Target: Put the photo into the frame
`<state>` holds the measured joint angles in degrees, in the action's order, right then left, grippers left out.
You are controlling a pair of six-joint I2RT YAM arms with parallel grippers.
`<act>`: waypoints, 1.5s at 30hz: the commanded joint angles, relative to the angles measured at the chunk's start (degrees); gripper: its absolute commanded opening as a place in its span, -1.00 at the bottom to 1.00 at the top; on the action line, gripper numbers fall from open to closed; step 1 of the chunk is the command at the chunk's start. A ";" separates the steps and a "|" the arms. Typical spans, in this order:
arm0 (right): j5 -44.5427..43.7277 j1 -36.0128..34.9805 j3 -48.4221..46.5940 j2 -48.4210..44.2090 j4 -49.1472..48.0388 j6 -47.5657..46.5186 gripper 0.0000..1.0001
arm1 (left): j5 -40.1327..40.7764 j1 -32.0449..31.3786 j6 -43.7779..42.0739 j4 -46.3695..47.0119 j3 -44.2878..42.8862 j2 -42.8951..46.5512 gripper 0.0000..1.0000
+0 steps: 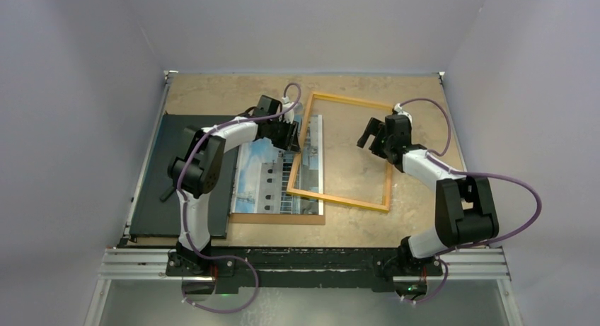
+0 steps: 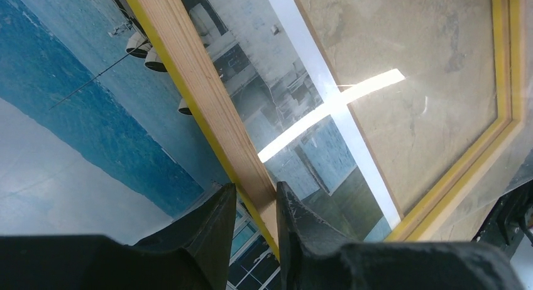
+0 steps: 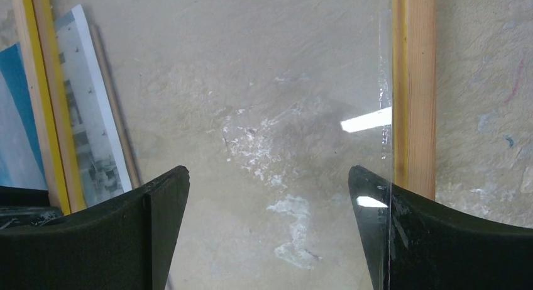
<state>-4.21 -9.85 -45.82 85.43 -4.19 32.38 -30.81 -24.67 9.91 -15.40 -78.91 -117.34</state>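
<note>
The yellow-orange frame point(image 1: 339, 199) lies tilted at the table's middle, its left rail resting over the photo point(image 1: 265, 177), a building print with blue sky. My left gripper point(image 1: 289, 134) is shut on that left rail; in the left wrist view the fingers point(image 2: 207, 233) pinch the wooden rail point(image 2: 207, 107), with the photo point(image 2: 63, 114) beneath. My right gripper point(image 1: 369, 138) is open and empty over the frame's pane. In the right wrist view it point(image 3: 269, 195) hovers between the frame's rails point(image 3: 415, 82), and the pane's edge crosses its right fingertip point(image 3: 371, 202). The photo's margin point(image 3: 88, 114) shows at the left.
A brown backing board point(image 1: 276, 218) lies under the photo. A black flat board point(image 1: 159, 177) lies along the table's left side. Grey walls enclose the table on three sides. Bare tan tabletop point(image 1: 233, 92) shows at the back.
</note>
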 commanded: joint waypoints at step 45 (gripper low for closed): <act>7.63 0.64 4.64 -4.75 -9.94 1.77 0.98 | 1.62 -1.62 -0.36 -0.09 2.32 -0.74 -1.00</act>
<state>1.08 -8.21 -43.18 84.53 -8.25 32.27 -30.46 -24.56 11.38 -13.72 -78.59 -117.21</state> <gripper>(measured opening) 0.987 0.017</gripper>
